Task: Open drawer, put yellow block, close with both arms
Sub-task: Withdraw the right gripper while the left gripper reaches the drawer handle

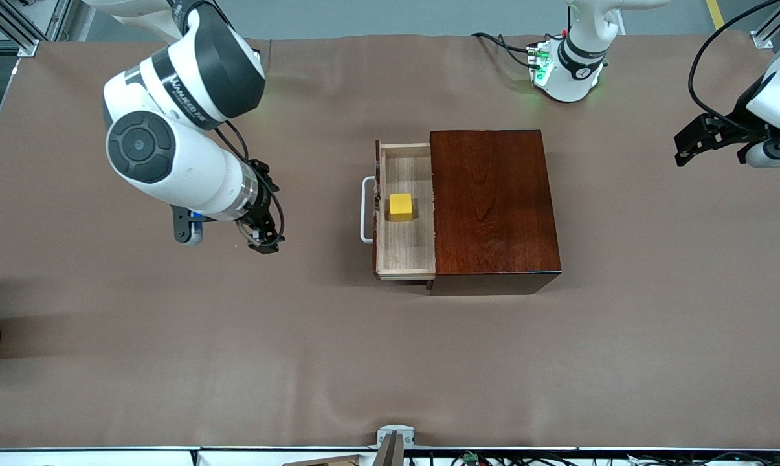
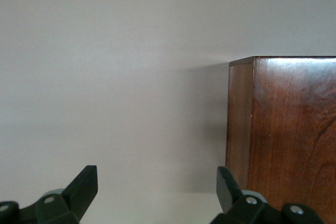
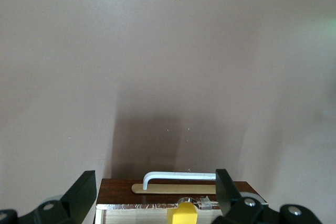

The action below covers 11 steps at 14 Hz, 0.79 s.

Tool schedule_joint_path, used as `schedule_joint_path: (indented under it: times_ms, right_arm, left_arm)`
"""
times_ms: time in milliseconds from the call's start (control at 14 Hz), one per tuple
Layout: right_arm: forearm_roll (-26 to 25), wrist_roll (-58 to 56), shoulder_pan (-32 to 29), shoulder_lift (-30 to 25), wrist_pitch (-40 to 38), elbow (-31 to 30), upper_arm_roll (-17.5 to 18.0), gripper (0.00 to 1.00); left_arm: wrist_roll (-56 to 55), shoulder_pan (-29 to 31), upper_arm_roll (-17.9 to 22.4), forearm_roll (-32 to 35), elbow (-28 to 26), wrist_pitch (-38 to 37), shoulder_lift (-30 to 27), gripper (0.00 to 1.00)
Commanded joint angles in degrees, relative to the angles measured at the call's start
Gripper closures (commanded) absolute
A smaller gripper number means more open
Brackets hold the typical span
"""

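The yellow block (image 1: 401, 206) already sits in the pulled-out drawer (image 1: 405, 252) of the mahogany box (image 1: 493, 207), so only the closing looks left. The right gripper (image 1: 261, 228), fingers spread and empty, hangs over the tabletop (image 1: 169, 362) in front of the white handle (image 1: 366, 210). The left gripper (image 1: 690, 144), also spread, is at its own end. Next, I'd guess, a push on the drawer front while the box is braced.

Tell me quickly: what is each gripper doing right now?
Left gripper: open, empty, beside the wooden box.
Right gripper: open, empty, over the table in front of the drawer.
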Motion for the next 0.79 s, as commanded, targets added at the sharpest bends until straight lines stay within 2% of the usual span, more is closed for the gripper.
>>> schedule_joint_path:
  times_ms: [0,429,714]
  right_arm:
    - [-0.7,-4.1,-2.4,-2.7,-2.1,-0.4,1.0,0.0]
    - [-0.8,-12.8,-5.0,-3.2,-8.7,-0.4,0.9,0.0]
    - [-0.8,-15.9,-6.5,-4.0,-9.4,-0.5,1.0,0.0]
  left_arm:
    - [1.8,0.3,-0.2,-0.7,2.0,-1.6,0.9,0.0]
    - [1.8,-0.1,-1.3,-1.0,2.3,-2.3,0.6,0.0]
    - [-1.1,-0.4,-11.4,-1.7,4.8,-2.3,4.0,0.0]
